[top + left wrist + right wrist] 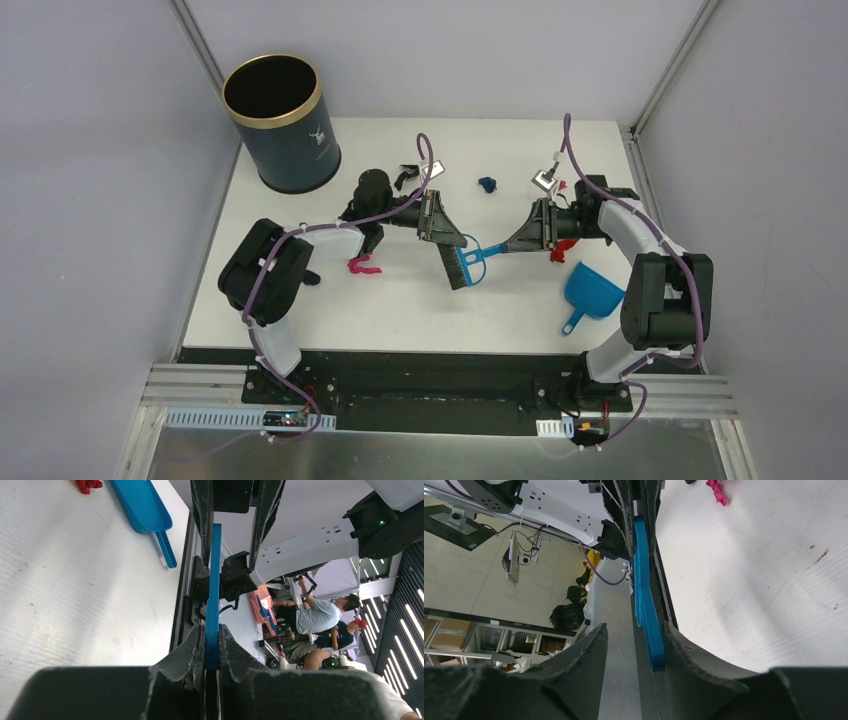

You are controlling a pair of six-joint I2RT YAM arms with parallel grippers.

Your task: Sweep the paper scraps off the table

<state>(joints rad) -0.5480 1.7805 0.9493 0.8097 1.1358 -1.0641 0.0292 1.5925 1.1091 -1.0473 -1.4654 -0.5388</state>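
A blue hand brush (468, 262) with black bristles hangs over the middle of the white table (400, 315). My left gripper (450, 240) is shut on the brush's head. My right gripper (506, 247) faces it from the right, open. Its jaws straddle the handle's free end (645, 600), which rests against one finger with a gap to the other. Paper scraps lie around: magenta (362, 265) by the left arm, red (560, 250) under the right wrist, dark blue (487, 184) and black (405, 178) farther back.
A blue dustpan (592, 292) lies on the table near the right arm's base and also shows in the left wrist view (142, 505). A dark blue, gold-rimmed bin (280, 125) stands at the back left corner. Grey walls enclose the table.
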